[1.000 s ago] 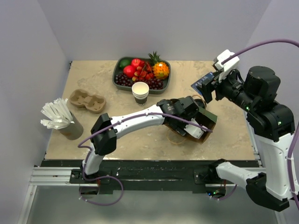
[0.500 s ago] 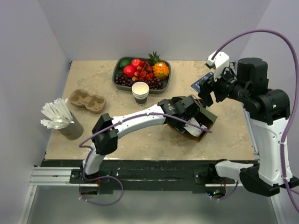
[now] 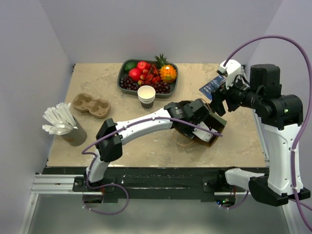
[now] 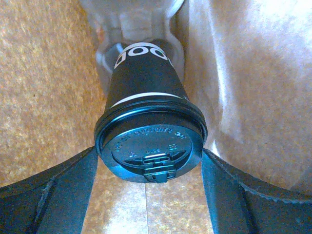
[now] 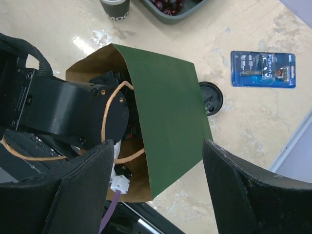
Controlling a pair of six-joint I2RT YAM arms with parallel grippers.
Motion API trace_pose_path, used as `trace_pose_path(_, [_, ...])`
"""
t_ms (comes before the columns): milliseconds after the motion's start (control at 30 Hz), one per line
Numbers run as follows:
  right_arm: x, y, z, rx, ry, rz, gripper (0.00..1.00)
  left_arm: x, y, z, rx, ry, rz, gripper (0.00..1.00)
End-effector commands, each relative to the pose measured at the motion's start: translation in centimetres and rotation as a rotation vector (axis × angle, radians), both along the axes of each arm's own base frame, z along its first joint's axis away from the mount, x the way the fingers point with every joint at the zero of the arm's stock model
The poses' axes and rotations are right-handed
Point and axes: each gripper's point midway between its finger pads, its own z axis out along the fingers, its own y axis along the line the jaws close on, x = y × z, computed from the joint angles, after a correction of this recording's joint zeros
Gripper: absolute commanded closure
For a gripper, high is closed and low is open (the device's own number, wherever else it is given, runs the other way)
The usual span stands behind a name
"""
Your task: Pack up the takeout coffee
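Coffee [image 4: 146, 97] held in left gripper [image 4: 148, 156] | right gripper [image 5: 157, 146] wide | pack [image 5: 263, 69] reads "FUSION5", perhaps

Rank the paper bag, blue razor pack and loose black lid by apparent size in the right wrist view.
Largest first: paper bag, then razor pack, then black lid, though the bag hides part of it.

Same livery on both: the left arm [image 3: 141, 124] and the right arm [image 3: 282, 146] wore smooth white links between chunky black joint housings, each trailing a purple cable [image 3: 273, 38]. A tiny green light [image 3: 285, 110] glowed on the right arm's black upper block. Up close, the right gripper [image 5: 157, 146] had broad matte-black fingers [image 5: 243, 195], and the left wrist housing [image 5: 68, 107] carried brass-coloured screws [image 5: 102, 90].
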Motion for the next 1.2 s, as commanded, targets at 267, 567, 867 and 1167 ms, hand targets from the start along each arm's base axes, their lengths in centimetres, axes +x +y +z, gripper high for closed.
trace_pose_path(267, [-2.5,0.5,-2.5,0.015,0.139,0.038,0.24,1.7,0.7,0.5,0.1,-0.121,0.012,1.0])
trace_pose_path(567, [-2.4,0.6,-2.6,0.011,0.138,0.056,0.24,2.0,-0.4,-0.6,0.079,-0.117,0.013,1.0])
trace_pose_path(867, [0.0,0.3,-1.6,0.046,0.124,-0.014,0.24,2.3,-1.6,-0.3,0.022,-0.127,0.01,1.0])
trace_pose_path(1167, [8.2,-3.5,-4.7,0.123,0.181,-0.169,0.36,2.4,-1.8,0.3,0.002,-0.122,0.005,1.0])
